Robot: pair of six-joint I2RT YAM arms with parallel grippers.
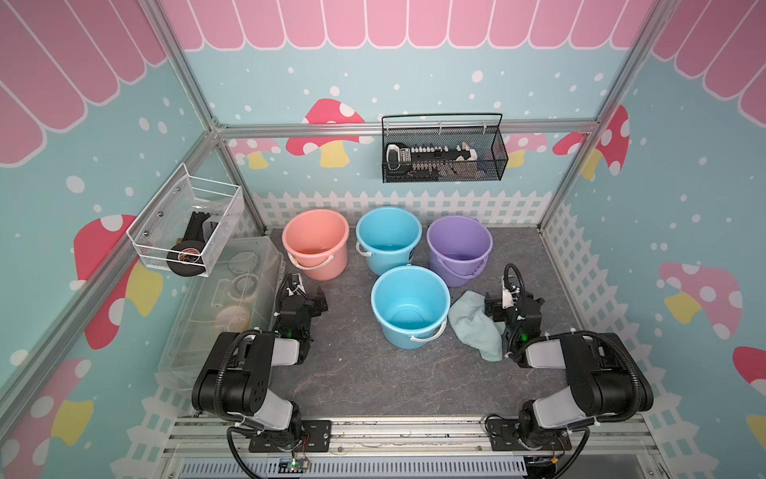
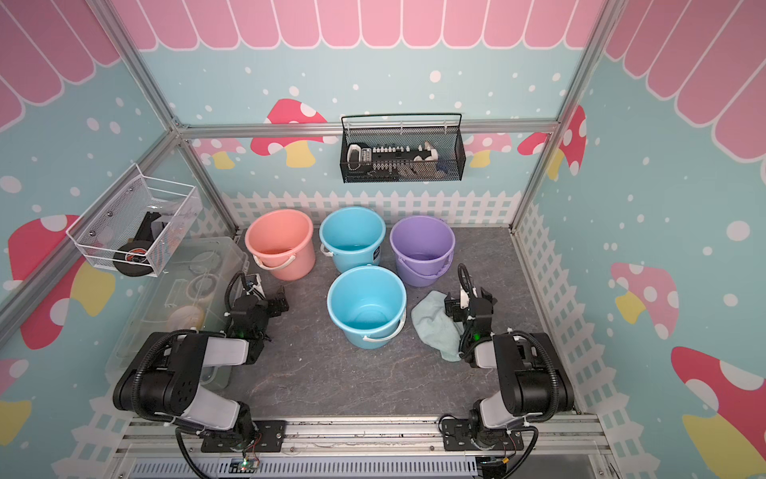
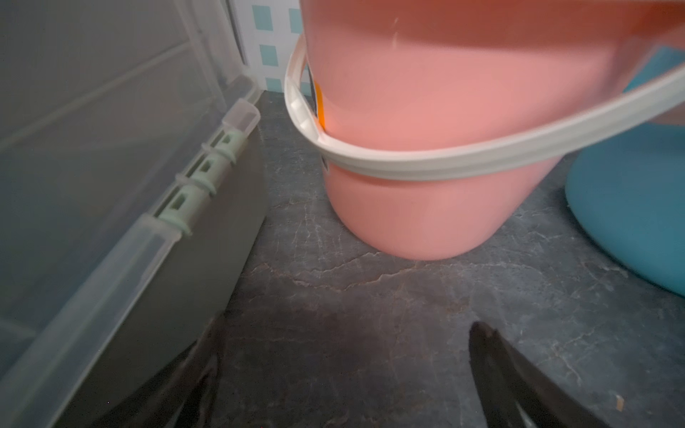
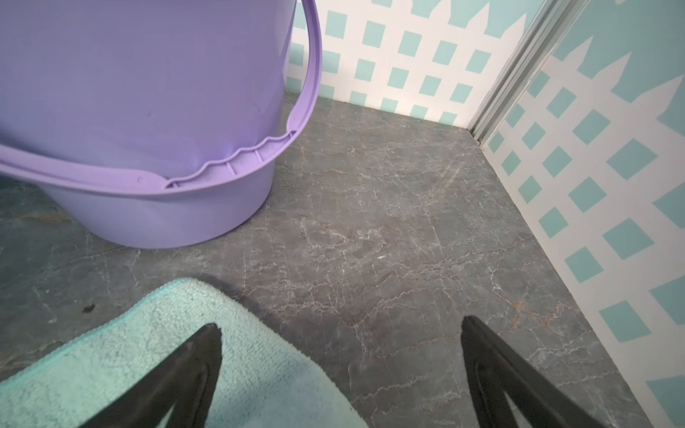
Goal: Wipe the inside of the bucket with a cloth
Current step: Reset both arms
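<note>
On the grey marble-look tabletop [image 1: 373,373], your left gripper [image 3: 344,333] and right gripper [image 4: 341,326] gape wide and empty, the right over the one pale aqua terry cloth [image 1: 472,327] lying just beside the near blue plastic bucket [image 1: 400,338], with three behind: far blue plastic bucket [image 1: 387,261], pink plastic bucket [image 1: 319,265], purple plastic bucket [image 1: 452,273].

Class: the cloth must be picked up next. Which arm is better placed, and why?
Right: the right claw, open, hangs over the cloth beside the near blue bucket. The left claw sits by the pink bucket, far from it.
</note>
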